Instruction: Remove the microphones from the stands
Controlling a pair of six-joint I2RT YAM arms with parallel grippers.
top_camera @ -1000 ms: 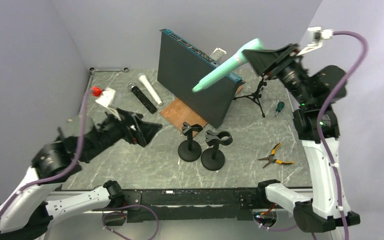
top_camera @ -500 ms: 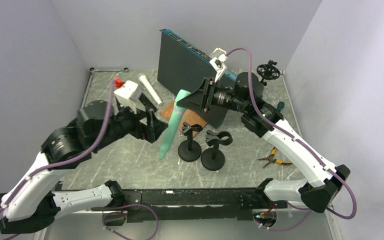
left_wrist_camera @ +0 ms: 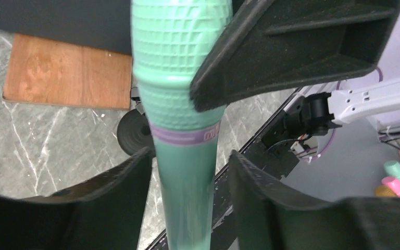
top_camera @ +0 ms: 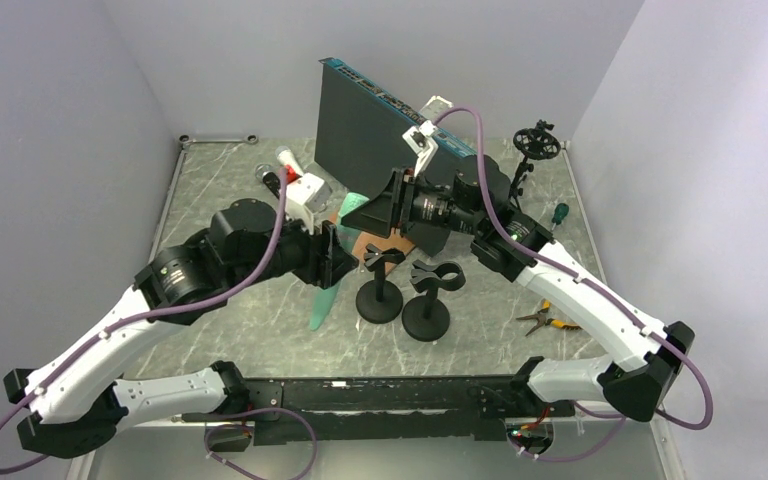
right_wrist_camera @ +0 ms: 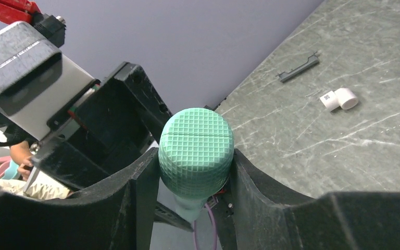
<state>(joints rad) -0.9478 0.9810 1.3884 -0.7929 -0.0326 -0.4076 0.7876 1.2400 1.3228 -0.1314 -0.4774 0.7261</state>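
Grey marbled bench (top_camera: 260, 335) lies under both arms. The right arm (top_camera: 570, 290) folds leftward across it, and the right fingers (right_wrist_camera: 125, 208) are clamped on the mesh head of the mint-green microphone (right_wrist_camera: 196, 146), which hangs tilted, handle down. The left arm (top_camera: 190, 275) stretches in from the opposite side. The left fingers (left_wrist_camera: 109, 208) are apart, straddling the handle just below the right fingers, with a gap on one side. A black panel (top_camera: 370, 160) stands behind the right fingers, and the tripod stand (top_camera: 535, 145) is well to their right. Two round-based clip stands (top_camera: 380, 290) sit just right of the left fingers, with yellow-handled pliers (top_camera: 550, 315) farther right.
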